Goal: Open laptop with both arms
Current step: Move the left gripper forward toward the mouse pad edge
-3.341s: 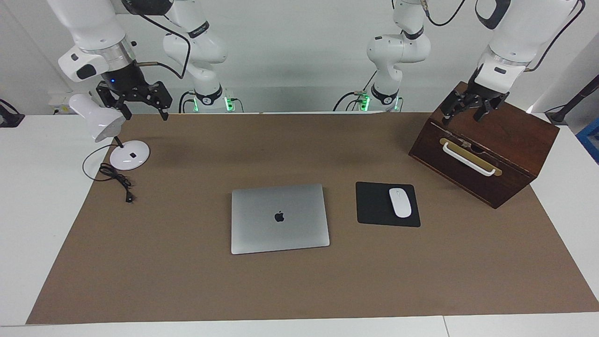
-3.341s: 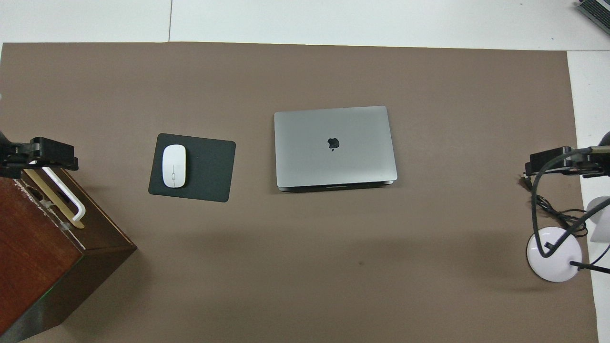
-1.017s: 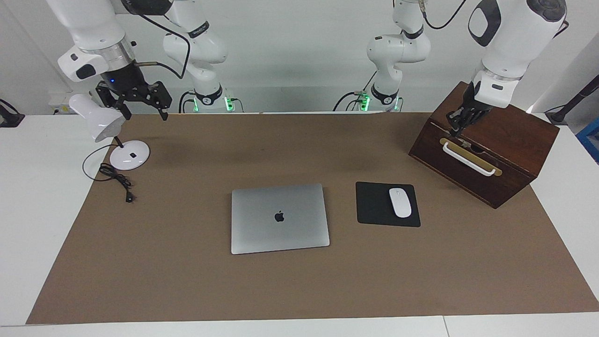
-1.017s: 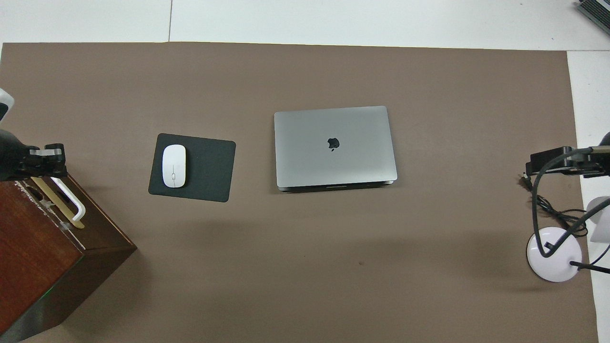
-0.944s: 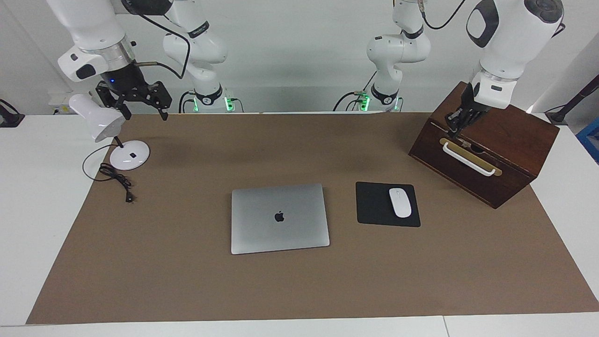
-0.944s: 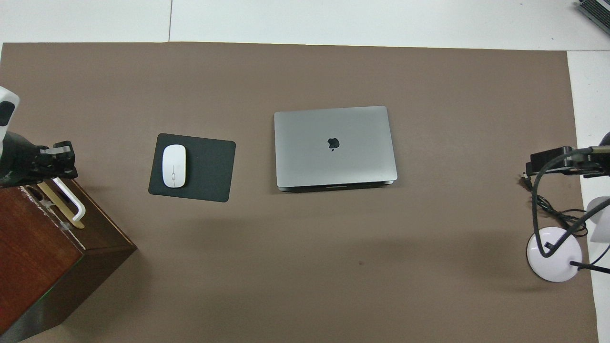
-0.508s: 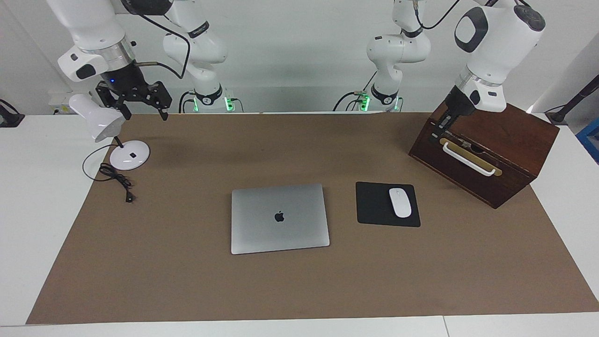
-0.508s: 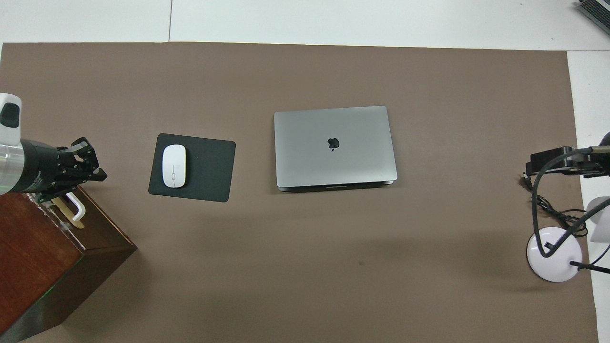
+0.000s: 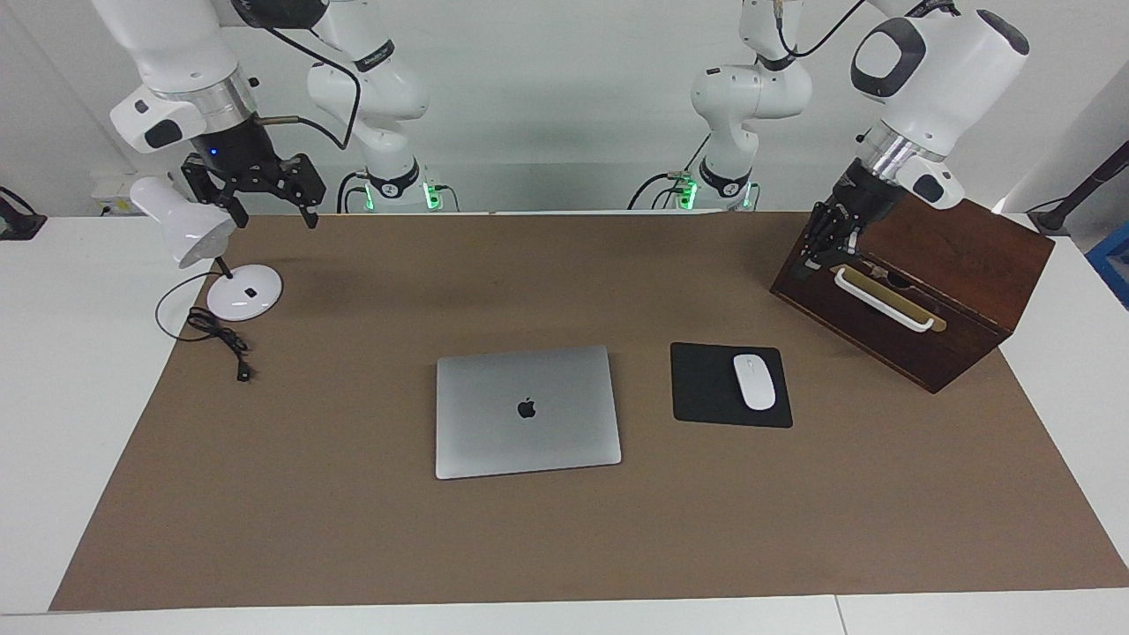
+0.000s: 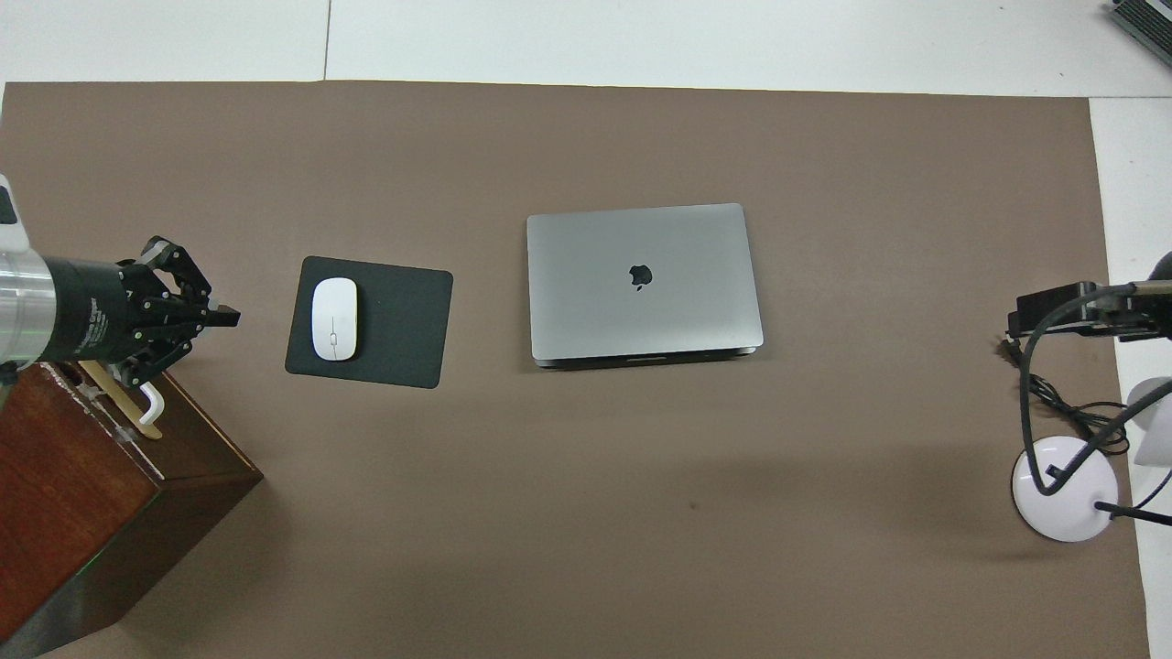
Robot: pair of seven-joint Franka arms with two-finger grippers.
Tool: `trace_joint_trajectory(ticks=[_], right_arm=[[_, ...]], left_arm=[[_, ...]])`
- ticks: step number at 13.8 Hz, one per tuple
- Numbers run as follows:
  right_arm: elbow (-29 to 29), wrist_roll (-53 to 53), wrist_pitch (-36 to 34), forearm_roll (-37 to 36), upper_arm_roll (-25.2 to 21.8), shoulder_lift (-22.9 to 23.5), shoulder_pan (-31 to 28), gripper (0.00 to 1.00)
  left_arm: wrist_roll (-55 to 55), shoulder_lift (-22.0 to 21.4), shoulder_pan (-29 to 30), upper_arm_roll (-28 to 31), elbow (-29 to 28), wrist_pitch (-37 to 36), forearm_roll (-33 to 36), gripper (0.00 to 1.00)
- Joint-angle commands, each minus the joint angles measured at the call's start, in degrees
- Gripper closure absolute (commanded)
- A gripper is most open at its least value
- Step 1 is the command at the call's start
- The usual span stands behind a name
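Left end effector [image 9: 804,261]: pressed together, now over box [image 9: 961,256] front, swung toward mouse pad [image 9: 706,388].
Right end effector [image 9: 265,207]: spread, unmoved, over lamp [image 9: 190,234].
Laptop [image 9: 527,410]: closed, mid-table, unmoved; apple logo.

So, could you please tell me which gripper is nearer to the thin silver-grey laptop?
Left. The left gripper, shut, hangs by the dark wooden box, near the black mouse pad beside the laptop. The right gripper, open, waits over the white desk lamp.
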Motion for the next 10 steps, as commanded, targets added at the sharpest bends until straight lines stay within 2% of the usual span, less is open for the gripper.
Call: trace_joint_trajectory(ticks=[1,3,5,8,10], right_arm=[[-2.12,-2.13,1.59,0.78,0.26,-1.58,0.46,0.00],[-2.12,-5.10,1.59,0.78,0.26,-1.67,0.63,0.00],[-2.56,-8.36,1.59,0.78,0.35,-1.76,0.63,0.00],[-2.56,-14.76,1.94,0.60,0.35,-1.76,1.68,0.00],[-2.91,-19.60,2.90,0.25,0.35,-1.93,2.74,0.00]], left_arm=[[-1.71,-6.06,0.09,0.27,-9.56,3.85,-4.54,1.00],[-1.80,-8.88,0.09,0.27,-15.46,7.90,-11.65,1.00],[-1.89,-8.98,-0.08,0.19,-18.11,7.82,-15.10,1.00],[-2.06,-8.63,0.09,0.36,-23.47,10.27,-28.69,1.00],[-2.59,-7.85,-0.43,0.27,-26.03,13.95,-34.16,1.00]])
